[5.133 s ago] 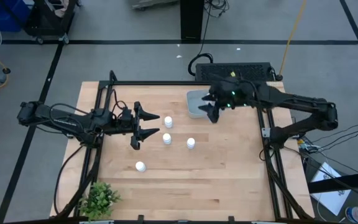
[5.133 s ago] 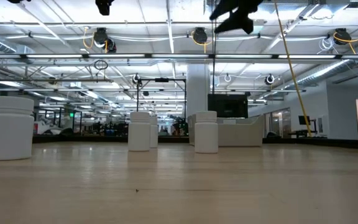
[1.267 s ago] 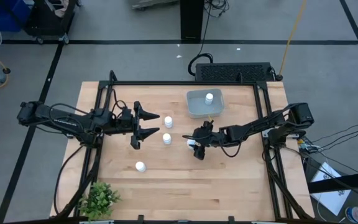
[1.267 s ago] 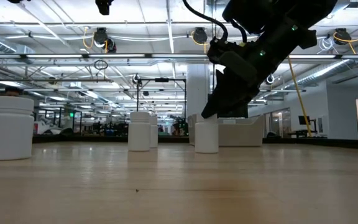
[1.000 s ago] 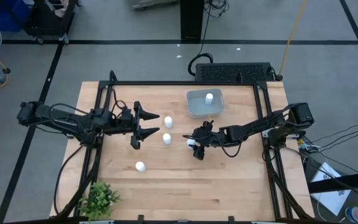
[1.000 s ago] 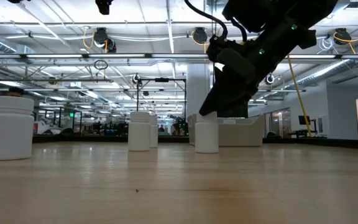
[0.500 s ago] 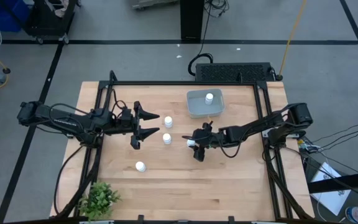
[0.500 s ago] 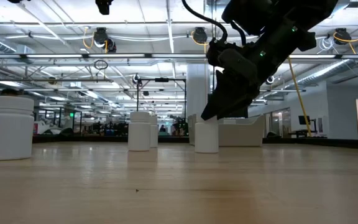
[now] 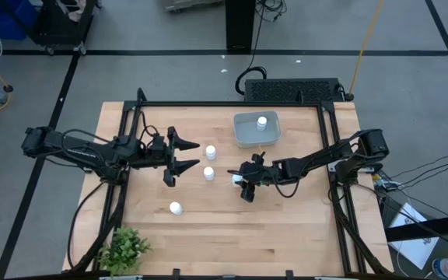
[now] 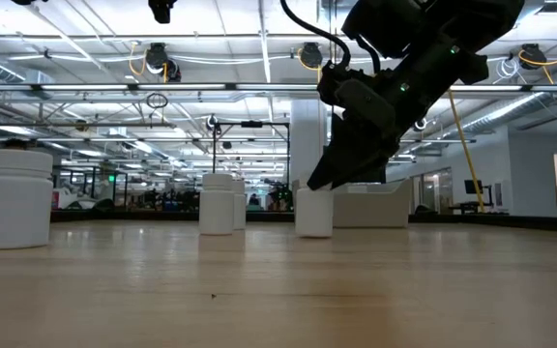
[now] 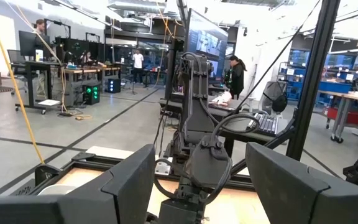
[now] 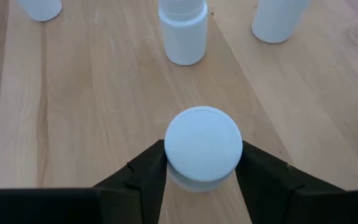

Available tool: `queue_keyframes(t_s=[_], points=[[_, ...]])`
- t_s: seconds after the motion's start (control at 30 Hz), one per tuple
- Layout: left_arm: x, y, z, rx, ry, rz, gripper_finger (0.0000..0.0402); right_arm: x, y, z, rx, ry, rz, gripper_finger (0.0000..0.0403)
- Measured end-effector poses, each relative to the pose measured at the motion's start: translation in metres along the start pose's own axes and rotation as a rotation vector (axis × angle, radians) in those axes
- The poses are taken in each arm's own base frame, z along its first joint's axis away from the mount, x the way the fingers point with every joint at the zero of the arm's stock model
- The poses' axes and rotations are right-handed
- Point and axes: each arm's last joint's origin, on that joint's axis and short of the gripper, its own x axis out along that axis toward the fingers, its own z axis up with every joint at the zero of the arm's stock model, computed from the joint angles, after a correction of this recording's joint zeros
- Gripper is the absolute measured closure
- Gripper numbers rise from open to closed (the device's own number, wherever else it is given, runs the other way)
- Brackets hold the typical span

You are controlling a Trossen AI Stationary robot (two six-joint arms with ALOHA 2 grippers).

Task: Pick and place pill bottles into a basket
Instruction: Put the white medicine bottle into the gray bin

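- Right wrist view shows the right gripper with its two dark fingers closed against the sides of a small white cylindrical pill bottle with a round white cap, just under the cap
- In the high view that gripper sits near the middle of the wooden tabletop, and the gripped bottle looks, in the low view, at or barely above the wood; I cannot tell which
- The translucent grey-blue rectangular plastic basket stands by the tabletop's far edge, one bottle already inside
- Three more bottles stand loose: two near the middle, one closer to the near edge
- The left gripper waits over the left part of the tabletop, fingers spread apart and empty
- The bottle is likely light, rigid and smooth-walled, so it could slip or twist; a grip low on the body, square across the cylinder, seems safest
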Motion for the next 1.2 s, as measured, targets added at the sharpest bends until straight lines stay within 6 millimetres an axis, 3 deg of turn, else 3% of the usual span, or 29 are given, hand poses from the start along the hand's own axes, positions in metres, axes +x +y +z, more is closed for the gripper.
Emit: queue_keyframes(t_s=[0.37,0.6,1.0,1.2], points=[[0.0,0.0,0.0,0.001,0.0,0.0,0.0146,-0.01,0.001,0.01,-0.034,-0.076,-0.026,0.0244],[0.0,0.0,0.0,0.002,0.005,0.0,0.0146,-0.055,0.001,0.03,-0.047,-0.191,-0.055,0.0245],[0.0,0.0,0.0,0.002,0.005,0.0,0.0146,-0.142,-0.004,0.054,-0.098,-0.506,-0.359,0.0246],[0.0,0.0,-0.001,0.007,0.006,0.0,0.0146,-0.164,-0.003,0.055,-0.104,-0.58,-0.521,0.0246]])
